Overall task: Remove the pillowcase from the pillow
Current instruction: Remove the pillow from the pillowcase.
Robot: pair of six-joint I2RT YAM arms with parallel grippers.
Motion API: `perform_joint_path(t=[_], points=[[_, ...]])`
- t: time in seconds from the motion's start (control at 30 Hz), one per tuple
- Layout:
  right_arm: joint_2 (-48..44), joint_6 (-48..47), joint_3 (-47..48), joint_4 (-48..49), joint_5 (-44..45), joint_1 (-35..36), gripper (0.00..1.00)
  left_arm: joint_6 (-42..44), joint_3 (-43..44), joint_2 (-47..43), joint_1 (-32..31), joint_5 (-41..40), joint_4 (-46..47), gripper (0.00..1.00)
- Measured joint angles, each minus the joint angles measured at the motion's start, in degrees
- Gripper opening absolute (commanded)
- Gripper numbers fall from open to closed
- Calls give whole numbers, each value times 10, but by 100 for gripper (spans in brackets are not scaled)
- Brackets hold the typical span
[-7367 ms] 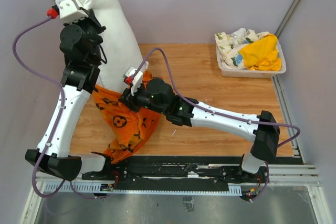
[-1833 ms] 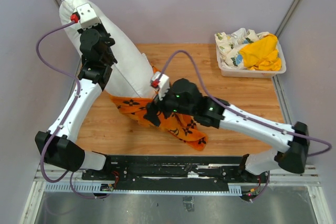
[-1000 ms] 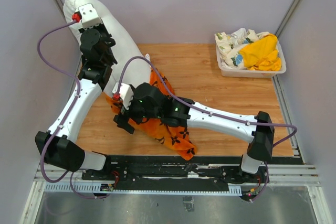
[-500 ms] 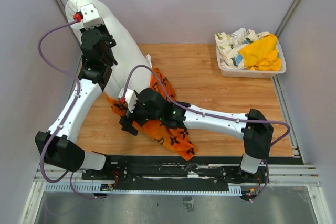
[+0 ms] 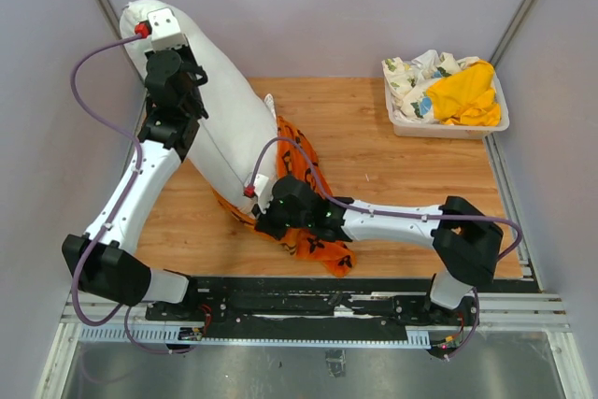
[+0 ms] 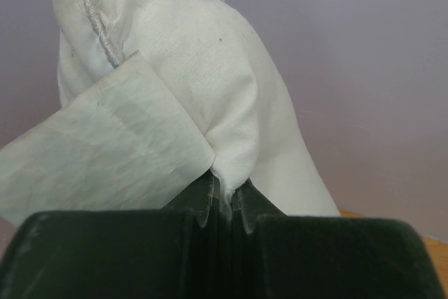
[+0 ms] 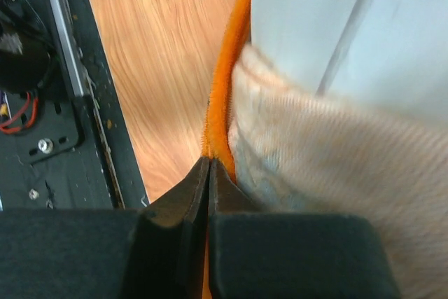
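Right wrist view shows the right gripper (image 7: 208, 164) pressed together on the hem of the bright orange, flower-printed fabric pillowcase (image 7: 218, 103). The pillowcase is bunched toward six o'clock on the wooden table (image 5: 392, 184), probably so it can be dragged off the lower end. Farther back, toward ten o'clock, the left gripper (image 6: 224, 197) pinches a corner of the plump white pillow (image 6: 210, 68), holding it raised, seemingly as an anchor against that pull.

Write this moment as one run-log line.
left gripper: shut on pillow corner | right gripper: shut on pillowcase edge | pillowcase: bunched at pillow's lower end | removal: not yet done
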Motion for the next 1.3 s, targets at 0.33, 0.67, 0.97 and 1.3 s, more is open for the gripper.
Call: perform_joint_path(t=[0.33,0.67,0.97,1.3], points=[[-78,20,-70,-51,-11,0,98,-13,4,-7,19,48,-21,10],[-298,58,-17,-10,-167,-141,98,-24,-24,-47,27,165,10,7],[-174,177,31,93,-215,-309,99,-73,-14,-47,30,225,-31,3],[50,366,87,204,-299,-428,99,-100,-1,-57,30,268,-73,0]])
